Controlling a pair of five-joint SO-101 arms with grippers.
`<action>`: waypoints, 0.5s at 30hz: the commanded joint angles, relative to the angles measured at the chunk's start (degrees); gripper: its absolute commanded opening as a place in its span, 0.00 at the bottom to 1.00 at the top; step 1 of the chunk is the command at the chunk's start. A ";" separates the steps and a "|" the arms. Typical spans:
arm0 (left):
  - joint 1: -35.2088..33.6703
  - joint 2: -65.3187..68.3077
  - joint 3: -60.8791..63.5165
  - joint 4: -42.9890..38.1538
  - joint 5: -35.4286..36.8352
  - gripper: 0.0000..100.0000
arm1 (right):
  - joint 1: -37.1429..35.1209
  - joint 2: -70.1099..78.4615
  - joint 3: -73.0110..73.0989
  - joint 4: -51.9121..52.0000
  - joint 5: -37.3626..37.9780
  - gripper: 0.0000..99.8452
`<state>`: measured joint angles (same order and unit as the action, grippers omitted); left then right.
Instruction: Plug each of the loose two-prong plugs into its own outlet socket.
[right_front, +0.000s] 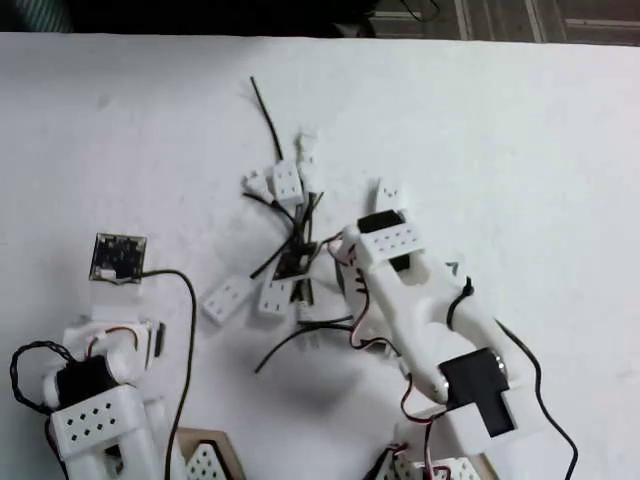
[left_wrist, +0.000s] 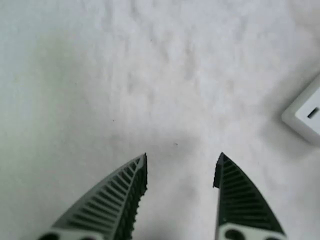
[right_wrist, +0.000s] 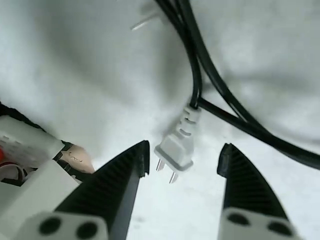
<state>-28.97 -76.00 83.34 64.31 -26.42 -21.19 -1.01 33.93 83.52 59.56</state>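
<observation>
A white two-prong plug (right_wrist: 175, 149) on a black cord (right_wrist: 197, 55) lies on the table with its prongs toward the camera. My right gripper (right_wrist: 185, 146) is open, one fingertip on each side of the plug, not touching it. Seen from above, the right arm (right_front: 420, 300) stands at the right edge of a tangle of cords and plugs (right_front: 292, 250). White outlet blocks (right_front: 228, 297) lie around that tangle. My left gripper (left_wrist: 182, 157) is open over bare table near the front left corner, with the corner of a white outlet block (left_wrist: 306, 116) off to one side.
A small black circuit board (right_front: 118, 257) sits at the left, with a black cable (right_front: 188, 340) running toward the front edge. More black cords (right_front: 300, 335) trail out of the tangle. The white table (right_front: 520, 130) has free room at the back and the right.
</observation>
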 joint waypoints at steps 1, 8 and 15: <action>-0.31 -0.75 -0.09 -0.97 -0.53 0.23 | 0.40 -0.04 -1.67 -0.40 -0.18 0.22; -0.31 -0.75 -0.09 -0.97 -0.53 0.23 | 0.31 9.71 -2.02 -4.26 -0.44 0.18; -0.31 -0.75 -0.09 -0.97 -0.53 0.23 | 0.48 13.58 -5.54 -4.00 -0.53 0.02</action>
<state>-28.97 -76.00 83.43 64.31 -26.42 -20.84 12.09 28.92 80.09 59.47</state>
